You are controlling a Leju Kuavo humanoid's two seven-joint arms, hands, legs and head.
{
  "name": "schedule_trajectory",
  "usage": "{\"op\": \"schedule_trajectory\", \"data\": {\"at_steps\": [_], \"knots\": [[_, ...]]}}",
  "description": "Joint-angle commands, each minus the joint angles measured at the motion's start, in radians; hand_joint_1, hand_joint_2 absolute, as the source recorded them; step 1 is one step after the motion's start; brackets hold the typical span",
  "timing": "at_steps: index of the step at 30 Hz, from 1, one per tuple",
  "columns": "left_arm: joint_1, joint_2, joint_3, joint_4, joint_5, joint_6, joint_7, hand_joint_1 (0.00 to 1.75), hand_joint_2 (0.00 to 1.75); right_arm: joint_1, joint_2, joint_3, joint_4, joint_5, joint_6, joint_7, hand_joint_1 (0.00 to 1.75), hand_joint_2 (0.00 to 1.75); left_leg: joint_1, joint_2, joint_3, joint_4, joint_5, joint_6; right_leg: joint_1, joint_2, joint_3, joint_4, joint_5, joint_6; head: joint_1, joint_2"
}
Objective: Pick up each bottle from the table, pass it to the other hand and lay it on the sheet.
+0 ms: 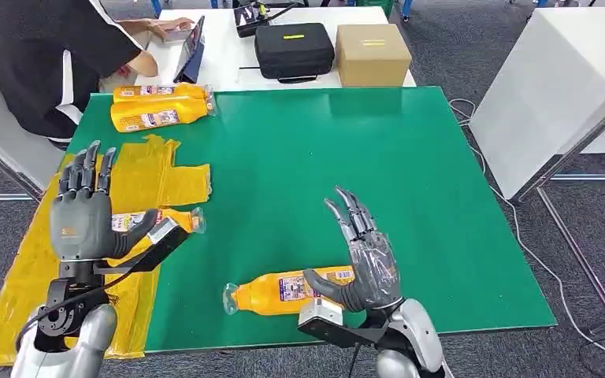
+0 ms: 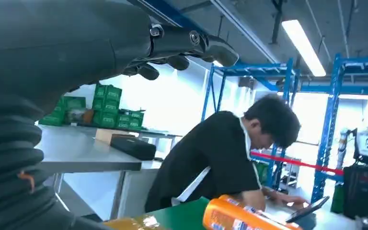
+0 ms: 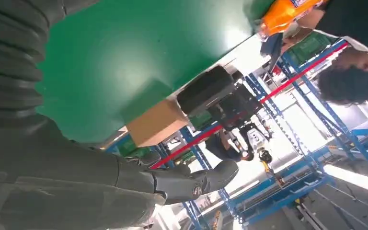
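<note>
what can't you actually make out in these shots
- Bottle on the yellow sheet: head view, the left hand covers most of it.
- Near bottle: head view, the right hand covers its base end.
- Bottle labels: too small to read.
- Far bottles: whether they touch is unclear.

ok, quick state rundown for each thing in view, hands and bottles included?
left robot hand: open, raised over the yellow sheet, holding nothing
right robot hand: open, fingers raised well above the near bottle, not gripping it
near bottle: lying on its side on the green mat
bottle on sheet: lying down, partly hidden by the left robot hand
two far bottles: lying side by side on the mat
yellow sheet: spread flat, crinkled
</note>
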Motion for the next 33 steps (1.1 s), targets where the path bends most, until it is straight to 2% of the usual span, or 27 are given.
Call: {"op": "schedule_trajectory", "data": {"at_steps": [1,3,6,11,14,17,20,27,33], "knots": [[-0.004,0.018,-0.051,-0.034,0.544,-0.066,-0.224,0.0,1.75,0.021,-0.026,-0.018,0.027,0.039,-0.032,0.014,0.0,1.75,0.001,-0.001,0.001,0.0,0.0,-0.002,0.0,-0.001,0.002,-0.001,0.0,0.0,0.0,0.0],[0.005,0.016,-0.023,-0.016,0.679,-0.117,-0.278,0.0,1.75,0.02,-0.04,-0.006,0.038,0.083,-0.026,0.046,0.0,1.75,0.0,0.0,0.003,-0.001,-0.001,-0.002,0.0,0.0,0.003,-0.002,-0.001,0.0,0.0,0.0],[0.004,0.019,-0.005,0.027,0.77,-0.178,-0.32,0.0,1.75,-0.001,-0.065,0.028,0.066,0.099,0.071,0.105,0.0,1.75,0.0,0.001,0.003,-0.001,-0.001,-0.002,0.0,0.001,0.003,-0.002,0.0,0.0,0.0,0.0],[0.002,0.02,-0.003,0.035,0.772,-0.179,-0.322,0.0,1.75,-0.005,-0.065,0.029,0.072,0.099,0.07,0.105,0.0,1.75,0.001,0.001,0.004,-0.001,-0.001,-0.003,0.0,0.001,0.004,-0.002,0.0,-0.001,0.0,0.0],[-0.008,0.017,-0.006,0.057,0.835,-0.235,-0.341,0.0,1.75,-0.026,-0.096,0.057,0.095,0.062,0.172,0.12,0.0,1.75,0.0,0.001,0.003,-0.001,0.0,-0.002,0.0,0.001,0.003,-0.002,0.0,0.0,0.0,0.0],[-0.013,0.012,-0.002,0.079,0.877,-0.272,-0.357,0.0,1.75,-0.038,-0.116,0.093,0.118,-0.023,0.263,0.084,0.0,1.75,0.0,0.001,0.002,-0.001,0.0,-0.002,0.0,0.001,0.003,-0.002,0.0,0.0,0.0,0.0],[-0.013,0.008,0.001,0.078,0.892,-0.292,-0.364,0.0,1.75,-0.047,-0.125,0.134,0.144,-0.041,0.302,0.074,0.0,1.75,0.001,0.001,0.004,-0.002,-0.001,-0.002,0.0,0.001,0.004,-0.002,0.0,-0.001,0.0,0.0],[-0.017,0.0,0.002,0.079,0.89,-0.311,-0.351,0.0,1.75,-0.081,-0.119,0.183,0.253,-0.045,0.342,0.125,0.0,1.75,0.001,0.002,0.004,-0.002,-0.001,-0.003,0.001,0.002,0.005,-0.003,0.0,-0.001,0.0,0.0],[-0.054,-0.013,-0.009,0.139,0.891,-0.316,-0.347,0.0,1.75,-0.093,-0.143,0.169,0.317,-0.038,0.301,0.181,0.0,1.75,0.001,-0.001,0.004,-0.002,0.0,-0.002,0.001,0.0,0.004,-0.003,0.0,0.0,0.0,0.0]]}}
